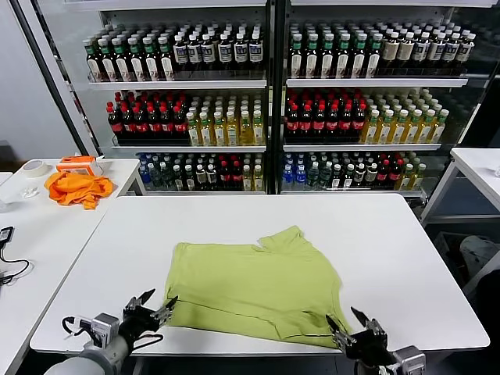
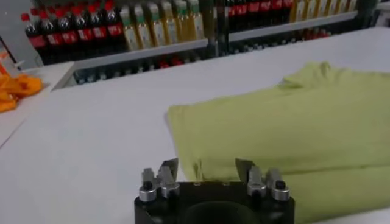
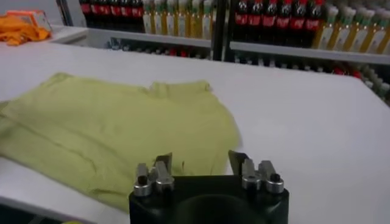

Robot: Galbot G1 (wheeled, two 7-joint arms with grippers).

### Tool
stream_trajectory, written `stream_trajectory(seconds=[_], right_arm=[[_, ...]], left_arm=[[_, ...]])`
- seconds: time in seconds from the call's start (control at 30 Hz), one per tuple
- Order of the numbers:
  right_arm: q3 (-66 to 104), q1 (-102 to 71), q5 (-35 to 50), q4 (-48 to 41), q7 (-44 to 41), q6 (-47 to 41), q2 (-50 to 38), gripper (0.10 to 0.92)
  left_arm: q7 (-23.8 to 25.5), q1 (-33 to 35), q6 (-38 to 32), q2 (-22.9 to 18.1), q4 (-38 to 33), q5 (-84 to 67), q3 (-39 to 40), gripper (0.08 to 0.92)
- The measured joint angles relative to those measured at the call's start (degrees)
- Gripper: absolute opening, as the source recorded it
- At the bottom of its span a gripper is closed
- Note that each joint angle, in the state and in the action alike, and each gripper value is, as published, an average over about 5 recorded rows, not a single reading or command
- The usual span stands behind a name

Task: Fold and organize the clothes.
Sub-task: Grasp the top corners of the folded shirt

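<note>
- the lime t-shirt (image 1: 254,285) lies partly folded on the white desk (image 1: 391,250), toward its near edge, with one sleeve sticking out at the far side.
- the left gripper (image 1: 156,306) sits at the shirt's near left corner, fingers spread wide, holding nothing; in the left wrist view (image 2: 207,173) the cloth lies just beyond its fingertips.
- the right gripper (image 1: 351,322) sits at the shirt's near right corner, also spread wide and holding nothing; the right wrist view (image 3: 201,163) shows the shirt's edge in front of it.
- an orange cloth (image 1: 76,187) lies on a side desk to the left, well apart from the shirt.
- shelves of bottles (image 1: 312,109) stand behind the desk.
</note>
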Motion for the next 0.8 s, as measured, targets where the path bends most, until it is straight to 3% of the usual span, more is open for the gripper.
stream_trajectory(seconds=[0.2,0.8], right_arm=[[-4.8,11.6,1.0,-6.4,1.2,-0.3,1.1,0.822],[-21.7,42.5,2.5,-32.2,3.4,0.2,10.7,0.823]], left_arm=[[0.2,-6.8,-0.7,-0.6,4.4,-1.0,2.8,0.818],[1.2,-24.4,-2.0,-2.9,21.5,-2.1,9.9,0.823]])
